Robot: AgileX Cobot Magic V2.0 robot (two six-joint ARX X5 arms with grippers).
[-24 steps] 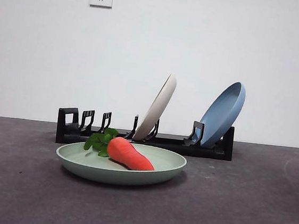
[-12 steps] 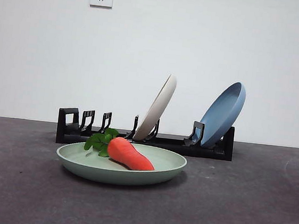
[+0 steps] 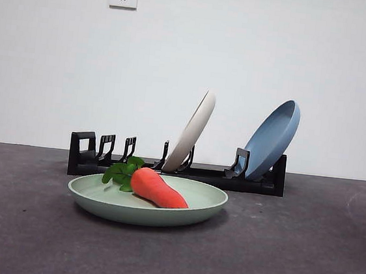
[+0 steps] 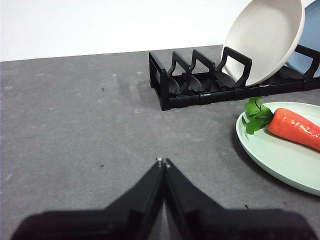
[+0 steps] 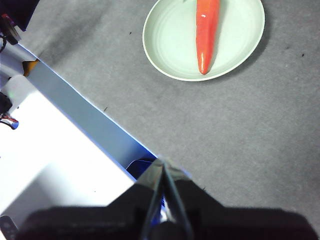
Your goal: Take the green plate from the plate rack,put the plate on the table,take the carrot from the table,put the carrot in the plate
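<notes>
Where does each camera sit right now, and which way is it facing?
Front view: low, level across the table at the green plate, the carrot and the plate rack; no arm shows.
Left wrist view: beside the plate, facing the rack; left hand shut.
Right wrist view: high, looking down; right hand shut.
All share plate and carrot.

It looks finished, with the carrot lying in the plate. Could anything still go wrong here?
Little, probably. The carrot is round and lies loose in the shallow green plate, so a knock might roll it out. The cream-white plate and blue plate only lean in the plate rack; a bump could tip them. Both grippers, left and right, sit shut, away from everything.
</notes>
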